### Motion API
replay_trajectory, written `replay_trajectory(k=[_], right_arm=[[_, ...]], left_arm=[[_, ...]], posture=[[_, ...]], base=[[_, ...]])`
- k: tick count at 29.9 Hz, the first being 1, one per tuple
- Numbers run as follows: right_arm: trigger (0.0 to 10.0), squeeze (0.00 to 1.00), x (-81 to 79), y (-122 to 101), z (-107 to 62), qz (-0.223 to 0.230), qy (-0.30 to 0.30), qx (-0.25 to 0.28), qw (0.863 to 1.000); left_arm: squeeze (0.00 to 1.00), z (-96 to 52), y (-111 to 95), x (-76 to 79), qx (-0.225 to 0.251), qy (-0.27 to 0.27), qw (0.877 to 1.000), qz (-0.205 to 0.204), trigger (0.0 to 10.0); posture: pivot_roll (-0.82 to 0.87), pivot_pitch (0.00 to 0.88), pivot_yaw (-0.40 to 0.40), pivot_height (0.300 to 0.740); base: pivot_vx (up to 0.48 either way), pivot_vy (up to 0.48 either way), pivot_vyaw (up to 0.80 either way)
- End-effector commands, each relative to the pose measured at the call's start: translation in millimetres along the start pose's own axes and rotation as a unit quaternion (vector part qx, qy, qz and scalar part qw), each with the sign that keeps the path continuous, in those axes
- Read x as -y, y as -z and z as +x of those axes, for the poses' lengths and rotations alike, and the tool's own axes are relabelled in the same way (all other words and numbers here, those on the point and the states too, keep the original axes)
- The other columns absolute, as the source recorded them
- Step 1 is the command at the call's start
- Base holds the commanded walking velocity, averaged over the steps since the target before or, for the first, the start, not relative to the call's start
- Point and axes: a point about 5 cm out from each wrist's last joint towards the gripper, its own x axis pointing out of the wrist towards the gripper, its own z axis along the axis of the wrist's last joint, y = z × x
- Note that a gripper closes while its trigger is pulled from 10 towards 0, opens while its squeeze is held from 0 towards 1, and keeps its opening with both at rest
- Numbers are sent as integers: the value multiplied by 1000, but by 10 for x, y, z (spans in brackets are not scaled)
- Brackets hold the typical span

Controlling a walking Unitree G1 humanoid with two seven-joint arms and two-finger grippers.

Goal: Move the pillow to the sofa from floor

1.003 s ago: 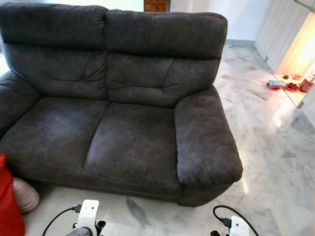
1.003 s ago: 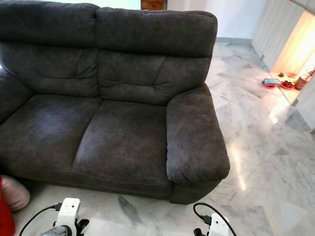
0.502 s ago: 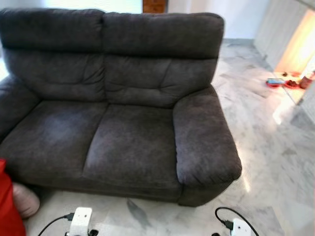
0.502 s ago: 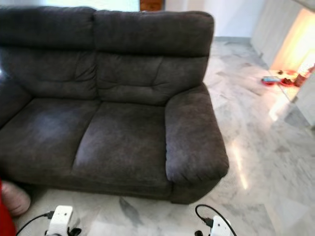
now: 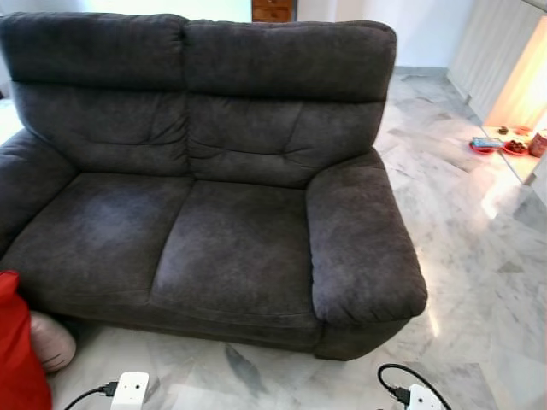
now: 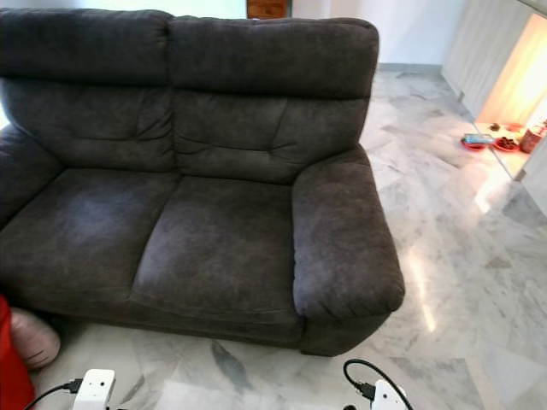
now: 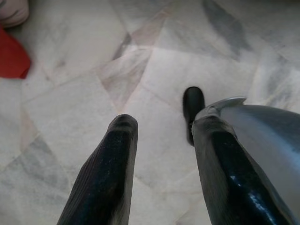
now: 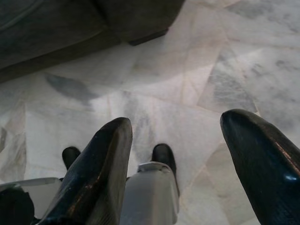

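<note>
Left eye view: a dark grey two-seat sofa (image 5: 205,188) is faced squarely, its seat cushions bare, so a landing place for the task is judged ready. At the sofa's front left foot, on the marble floor (image 5: 479,256), a pale pink pillow (image 5: 49,340) lies partly tucked under the seat edge, with a red object (image 5: 19,354) just beside it and half covering it; what the red object is cannot be told. Far off the sofa's right arm, small red dishes (image 5: 500,147) are seen in a lit doorway.

Right eye view: the same pillow (image 6: 34,337) is shown at the sofa's front left corner, touching the floor, not yet lifted.

Left wrist view: the left tool (image 7: 161,136) hangs low over the floor, its fingers set moderately apart and holding nothing; the pillow (image 7: 13,11) and the red object (image 7: 13,58) are caught at a corner, well apart from it. Since the pillow lies to that side, this arm is judged the likelier one to reach.

Right wrist view: the right tool (image 8: 176,136) is spread wide and empty above the floor, near the sofa's right front foot (image 8: 147,37).
</note>
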Motion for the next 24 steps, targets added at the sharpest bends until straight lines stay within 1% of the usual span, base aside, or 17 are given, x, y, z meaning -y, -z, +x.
replay_trajectory(k=[1,2,4,9,10,11,13,18,21,24], right_arm=[[10000,0,-9,-18,1,-14,-3,8,1000],[10000,0,-9,-20,1,-14,-3,9,1000],[10000,0,-9,-13,0,-11,-4,7,1000],[10000,0,4,1,-4,-5,-5,5,1000],[10000,0,12,15,-6,6,-4,3,1000],[10000,0,14,19,-7,9,-4,2,1000],[10000,0,16,23,-9,-1,-6,1,1000],[10000,0,44,35,-15,-5,-6,-1,1000],[10000,0,111,52,-27,4,-2,-4,1000],[10000,0,126,51,-29,3,-1,-4,1000]], left_arm=[[0,-8,48,-21,-12,-3,1000,0,10000],[0,-8,50,-21,-12,-3,1000,0,10000],[0,-9,56,-16,-12,-3,1000,-1,10000],[0,-11,79,-3,-14,-1,1000,0,10000],[0,-13,87,-6,-15,-1,1000,0,10000],[0,-13,89,-8,-15,-1,1000,0,10000],[0,-21,104,-37,-16,-3,1000,-1,10000],[0,-32,112,-92,-16,-5,1000,-1,10000],[0,-35,109,-111,-15,-6,1000,-1,10000],[0,-32,99,-105,-13,-5,1000,-1,10000]], posture=[[-28,0,-11,740],[-28,0,-11,740],[-28,0,-12,740],[-27,0,-13,740],[-27,0,-13,740],[-27,0,-13,740],[-26,0,-13,740],[-24,0,-13,740],[-26,0,-12,740],[-25,0,-13,740]], base=[[0,0,0],[0,0,0],[0,0,800],[0,286,593],[0,292,0],[0,292,0],[0,287,0],[0,286,0],[0,0,0],[0,0,0]])
